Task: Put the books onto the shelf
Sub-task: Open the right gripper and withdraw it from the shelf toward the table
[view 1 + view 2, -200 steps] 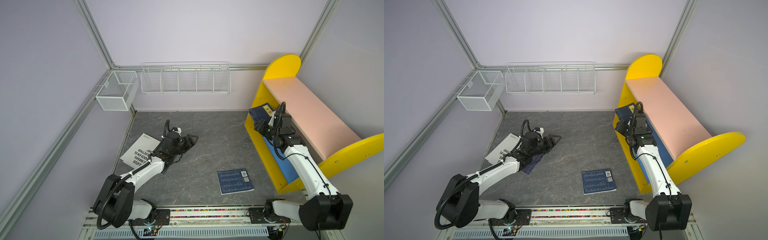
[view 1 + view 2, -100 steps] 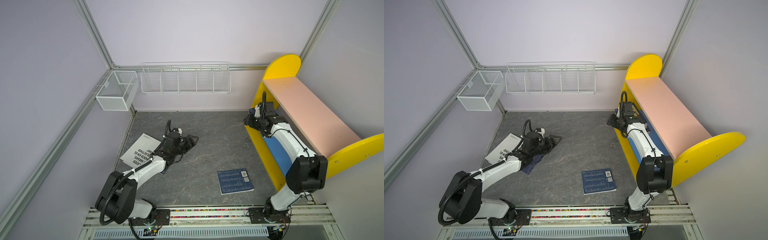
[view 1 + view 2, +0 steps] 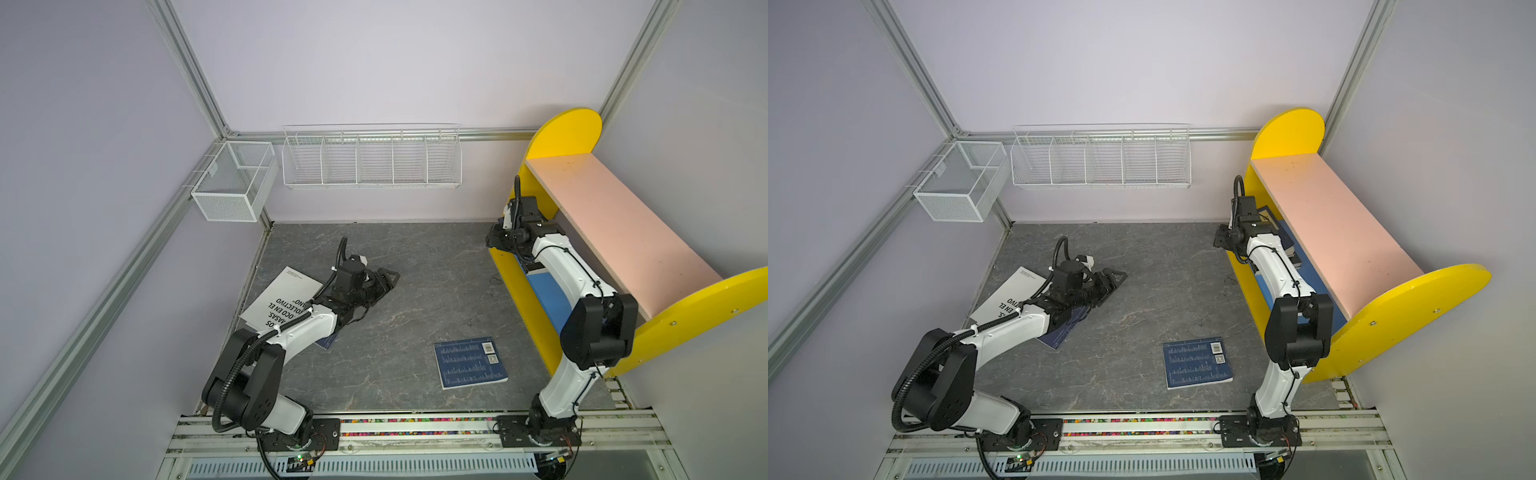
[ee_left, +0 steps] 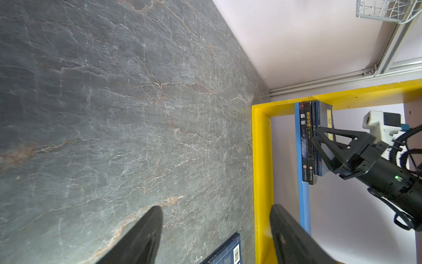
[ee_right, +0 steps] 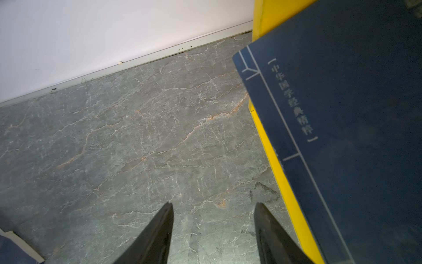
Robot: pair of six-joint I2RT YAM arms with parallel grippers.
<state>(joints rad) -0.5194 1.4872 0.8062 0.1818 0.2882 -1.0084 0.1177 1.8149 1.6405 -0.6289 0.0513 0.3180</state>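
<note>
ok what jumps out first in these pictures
The bright yellow shelf with its pink top board stands along the right side, a few books upright at the far end of its blue lower board by the open right gripper. A navy book lies flat on the grey tabletop near the front, and a white book with black lettering lies on the left, partly under the left arm.

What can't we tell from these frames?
- Navy book under the left arm: mostly hidden, both top views.
- White book: title partly covered by that arm.
- Shelved books: pink board largely hides them in top views; count unclear.
- Navy cover: cut off by right wrist frame.
</note>
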